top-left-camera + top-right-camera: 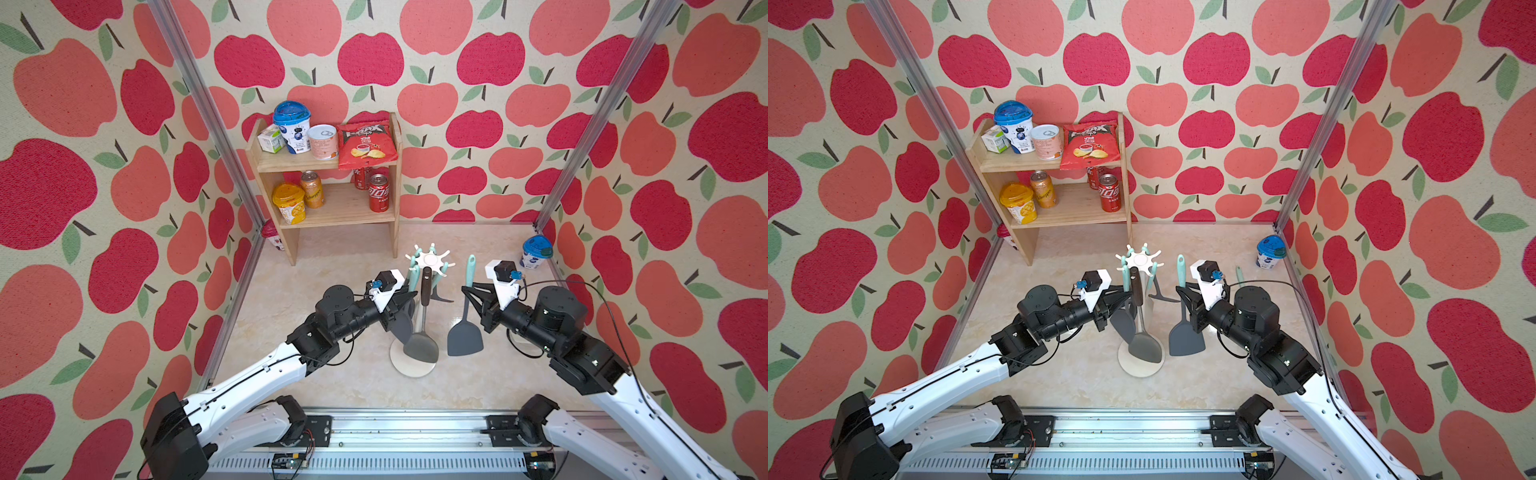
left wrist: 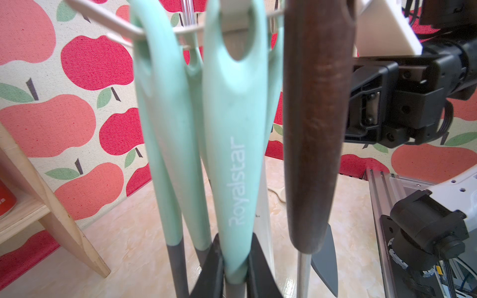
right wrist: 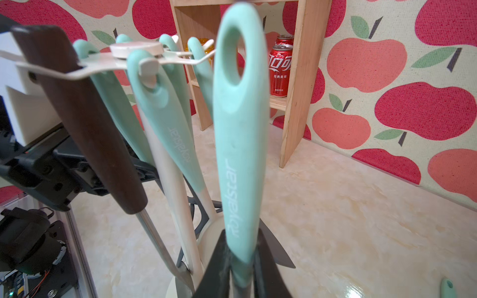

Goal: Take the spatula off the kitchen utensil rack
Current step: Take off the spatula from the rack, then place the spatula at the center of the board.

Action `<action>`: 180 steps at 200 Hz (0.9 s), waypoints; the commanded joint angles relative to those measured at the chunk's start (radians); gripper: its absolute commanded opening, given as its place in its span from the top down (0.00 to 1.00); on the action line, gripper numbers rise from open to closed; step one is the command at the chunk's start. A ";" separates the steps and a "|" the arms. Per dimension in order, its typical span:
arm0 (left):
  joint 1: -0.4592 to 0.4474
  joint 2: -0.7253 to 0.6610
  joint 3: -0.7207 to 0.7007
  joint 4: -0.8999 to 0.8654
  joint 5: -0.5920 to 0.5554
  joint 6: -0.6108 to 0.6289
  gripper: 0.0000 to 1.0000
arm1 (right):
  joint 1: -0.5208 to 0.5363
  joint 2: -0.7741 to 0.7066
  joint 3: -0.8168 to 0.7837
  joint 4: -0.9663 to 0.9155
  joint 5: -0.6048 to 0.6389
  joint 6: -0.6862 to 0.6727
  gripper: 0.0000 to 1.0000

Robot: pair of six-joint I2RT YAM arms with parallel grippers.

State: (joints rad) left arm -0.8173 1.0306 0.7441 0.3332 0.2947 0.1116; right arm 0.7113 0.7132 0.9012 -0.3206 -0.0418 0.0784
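the spatula is already off the rack: the right fingers clamp its mint handle, hanging hole empty, rack just beside them. the left fingers pinch a second utensil hanging on the rack. what's left, probably, is setting the spatula down.

I see the spatula with a mint-green handle and dark grey blade. The kitchen utensil rack is white; one hanging utensil has a mint handle, the neighbouring utensil a dark brown one. The walls show red and salmon apples, green leaves, on beige.
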 commanded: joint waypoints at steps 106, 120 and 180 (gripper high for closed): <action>-0.002 0.022 -0.008 -0.121 -0.029 0.023 1.00 | -0.270 0.147 0.138 -0.199 0.005 0.060 1.00; -0.003 0.019 -0.009 -0.123 -0.031 0.023 1.00 | -0.301 0.165 0.154 -0.224 -0.002 0.057 1.00; -0.003 0.020 -0.009 -0.123 -0.033 0.026 1.00 | -0.408 0.229 0.190 -0.268 -0.071 0.044 1.00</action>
State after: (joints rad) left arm -0.8173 1.0286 0.7444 0.3271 0.2947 0.1150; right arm 0.3351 0.9199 1.0473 -0.5594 -0.0624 0.1169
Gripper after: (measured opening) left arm 0.161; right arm 0.163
